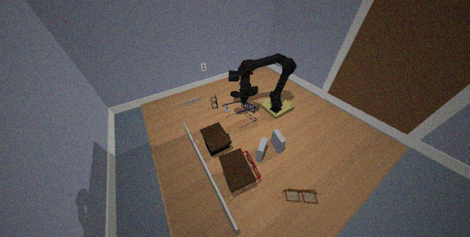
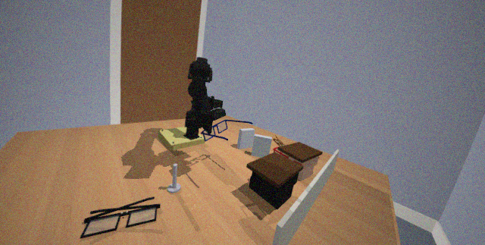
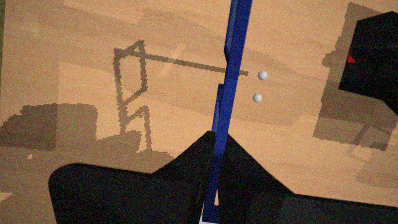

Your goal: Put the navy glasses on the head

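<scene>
My gripper (image 1: 244, 104) (image 2: 209, 133) (image 3: 216, 139) is shut on the navy glasses (image 1: 254, 108) (image 2: 239, 121) (image 3: 237, 40) at the front frame, holding them above the table near the arm's base. Their temples are unfolded and point away from the base. Two small white balls (image 3: 263, 75) (image 3: 257, 98) show beside the frame. A black head (image 1: 220, 150) (image 2: 270, 190) (image 3: 375, 60) with a brown top in the top and exterior views stands apart from the glasses; a small red mark shows on it in the wrist view. The other head (image 1: 236, 169) (image 2: 308, 167) is paler, with red glasses (image 1: 247, 154) at its front.
A pale post (image 1: 226, 109) (image 2: 174, 177) stands near the held glasses, with black glasses (image 2: 99, 233) beyond it. Two white blocks (image 1: 261, 150) (image 1: 278, 141) stand before the heads. A long white rail (image 1: 211, 176) (image 2: 307, 199) runs behind them. Brown glasses (image 1: 301, 202) lie farther off.
</scene>
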